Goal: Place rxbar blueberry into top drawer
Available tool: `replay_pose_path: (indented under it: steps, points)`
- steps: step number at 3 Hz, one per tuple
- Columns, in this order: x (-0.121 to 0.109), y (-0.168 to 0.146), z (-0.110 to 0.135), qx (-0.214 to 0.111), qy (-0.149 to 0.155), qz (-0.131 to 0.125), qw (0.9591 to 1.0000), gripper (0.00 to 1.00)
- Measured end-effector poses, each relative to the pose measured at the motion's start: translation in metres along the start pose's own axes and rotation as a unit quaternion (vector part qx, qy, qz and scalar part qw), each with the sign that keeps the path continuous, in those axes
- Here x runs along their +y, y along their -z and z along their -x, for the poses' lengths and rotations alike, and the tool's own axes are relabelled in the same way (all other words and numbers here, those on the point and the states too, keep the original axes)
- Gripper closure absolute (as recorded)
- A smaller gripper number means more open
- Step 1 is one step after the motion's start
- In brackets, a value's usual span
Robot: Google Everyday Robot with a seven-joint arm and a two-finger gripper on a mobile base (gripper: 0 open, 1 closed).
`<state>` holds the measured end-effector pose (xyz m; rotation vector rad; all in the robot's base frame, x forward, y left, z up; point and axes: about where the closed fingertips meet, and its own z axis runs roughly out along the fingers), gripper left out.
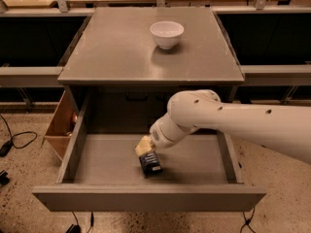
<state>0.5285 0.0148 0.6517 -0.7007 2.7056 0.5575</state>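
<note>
Grey bench point(112, 57); top drawer point(146, 198) open beneath front edge; white bowl point(166, 34) toward back edge; gripper point(147, 152) low inside drawer, jaws releasing rxbar blueberry point(151, 163), tilted, mid-floor of drawer.

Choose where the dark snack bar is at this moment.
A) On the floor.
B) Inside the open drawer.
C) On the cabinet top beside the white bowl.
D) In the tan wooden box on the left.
B: the rxbar blueberry is inside the open top drawer, towards its front, with the hand right at it, also within the drawer.
</note>
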Motion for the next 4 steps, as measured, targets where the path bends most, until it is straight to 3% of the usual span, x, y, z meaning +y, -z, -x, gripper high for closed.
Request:
replay_pose_path:
  steps: [1,2,3,4]
  points:
    - [0.001,0.003,0.002,-0.001,0.003,0.003,1.0000,0.00]
    - [0.009,0.027,0.018,-0.010,0.026,0.026,0.9993,0.00]
    - [0.026,0.097,0.039,-0.030,0.081,0.045,0.9952,0.00]
    - [0.047,0.161,0.034,-0.038,0.152,0.051,0.9864,0.00]
